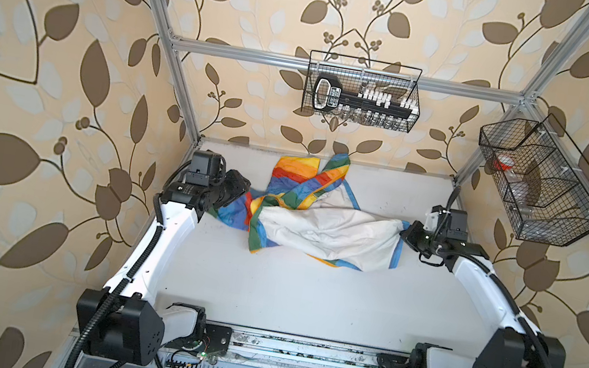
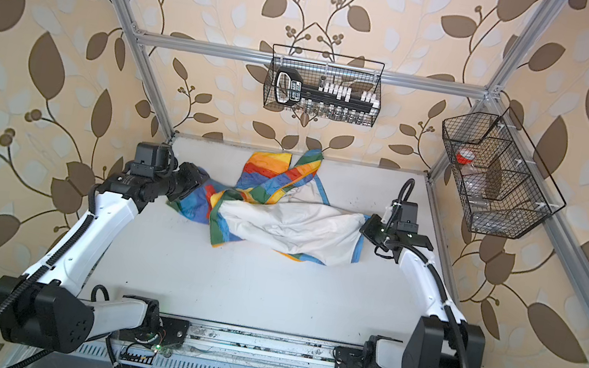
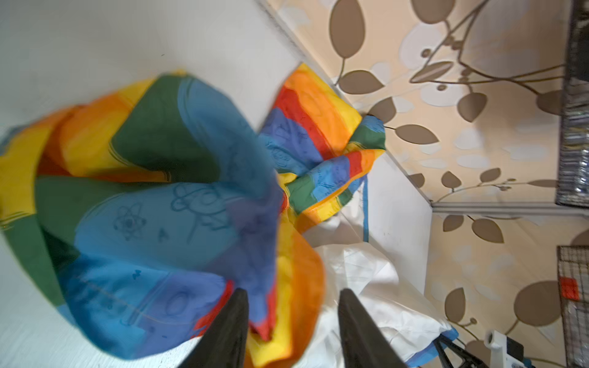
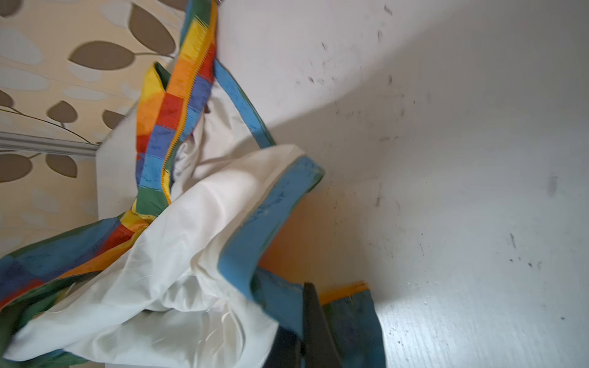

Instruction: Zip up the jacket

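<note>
Jacket first. It's thin crinkly stuff, prob weighs next to nothing, totally floppy and I'd guess a bit slick, so it'll bunch and slide instead of holding any shape. No point grabbing the middle imo. Best bet is the edges right beside the zipper, one side per pincer, down at the bottom end where the two halves have to meet. Can't spot the slider anywhere rn, so that needs hunting for. Not fragile, but the teeth are small and loose cloth could snag in them.

Looks-wise it's rainbow blocks, red/orange/yellow/green/blue, w/ little doodles printed on the blue. The off-white lining is turned up over most of it, and there's a blue hem and orange-yellow teeth. It's unzipped and twisted in a heap, nowhere near flat.

It's on the back half of the white table, stretched btw my two arms, w/ one rainbow flap reaching the back wall.

My right pincer is clamped tight on the blue hem corner. My left pincer has its jaws apart w/ rainbow cloth bunched btw them, not pinched afaict.
</note>
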Motion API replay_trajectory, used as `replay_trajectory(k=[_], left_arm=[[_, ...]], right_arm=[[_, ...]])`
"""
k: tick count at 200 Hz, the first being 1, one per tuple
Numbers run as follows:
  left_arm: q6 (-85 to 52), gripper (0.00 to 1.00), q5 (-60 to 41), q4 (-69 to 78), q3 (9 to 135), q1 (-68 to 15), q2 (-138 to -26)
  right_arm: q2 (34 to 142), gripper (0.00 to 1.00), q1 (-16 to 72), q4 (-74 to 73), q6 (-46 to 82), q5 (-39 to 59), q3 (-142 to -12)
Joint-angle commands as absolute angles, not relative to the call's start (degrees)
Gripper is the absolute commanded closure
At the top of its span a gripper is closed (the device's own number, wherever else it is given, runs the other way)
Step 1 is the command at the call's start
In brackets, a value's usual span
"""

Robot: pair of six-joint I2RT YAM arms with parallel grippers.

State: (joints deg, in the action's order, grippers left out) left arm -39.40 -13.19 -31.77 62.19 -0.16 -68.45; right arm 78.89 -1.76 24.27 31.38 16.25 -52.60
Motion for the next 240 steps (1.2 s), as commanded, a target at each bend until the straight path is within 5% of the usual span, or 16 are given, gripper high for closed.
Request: replay_trajectory(k=[1,13,44,71,106,142,171,240], left_arm=[[-38.9,0.38,-6.9,-31.1,60.2,0.2,-69.2],[-38.3,0.34,-7.0,-33.1,61.1,0.3,-70.7],[-38.1,0.04,-12.0,-35.8,61.2,0.4,-72.9],[-39.5,0.03,-17.2,-29.3,55.5,0.1,-74.3],[-33.0,0.11,-18.5,-29.1,60.5,-5.5,-81.9],[-18.2,0.18,-4.1,-42.0,81.5,-19.7,-98.7],[-15.0,0.29,1.0,-52.1,94.2,-21.7,-111.0],[-15.6,0.23,7.8,-49.5,81.6,-22.2,-105.6]], right_arm=[[86.6,1.0,-1.1,26.4,29.9,16.9,-56.7],[89.8,0.99,-1.0,26.6,30.1,17.3,-57.9],[87.0,0.65,-0.6,26.2,29.2,10.5,-55.5],[80.6,0.5,1.3,27.4,28.0,1.3,-53.6],[76.9,0.32,1.5,27.2,26.9,2.3,-52.1],[76.1,0.34,7.7,26.3,25.7,6.1,-52.2],[75.5,0.36,17.7,27.7,26.8,3.0,-53.3],[76.6,0.31,27.7,25.1,30.1,2.4,-50.7]])
